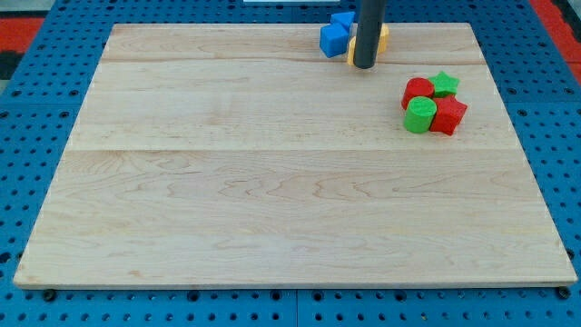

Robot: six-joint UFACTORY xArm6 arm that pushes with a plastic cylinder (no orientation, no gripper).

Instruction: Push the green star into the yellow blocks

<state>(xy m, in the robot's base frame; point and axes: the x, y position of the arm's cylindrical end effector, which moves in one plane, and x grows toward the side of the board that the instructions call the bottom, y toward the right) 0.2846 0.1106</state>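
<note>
The green star [445, 84] lies at the view's right, touching the upper right of a red block [418, 90]. Below them sit a green round block [419, 115] and a second red block [448, 115], all four packed in one cluster. The yellow blocks [382, 38] are near the view's top centre, mostly hidden behind my rod, with only slivers showing on either side. My tip [363, 65] rests on the board just below the yellow blocks, well to the left of and above the green star.
Two blue blocks [335, 37] sit just left of my rod at the board's top edge. The wooden board [272, 182] lies on a blue perforated surface [27, 136].
</note>
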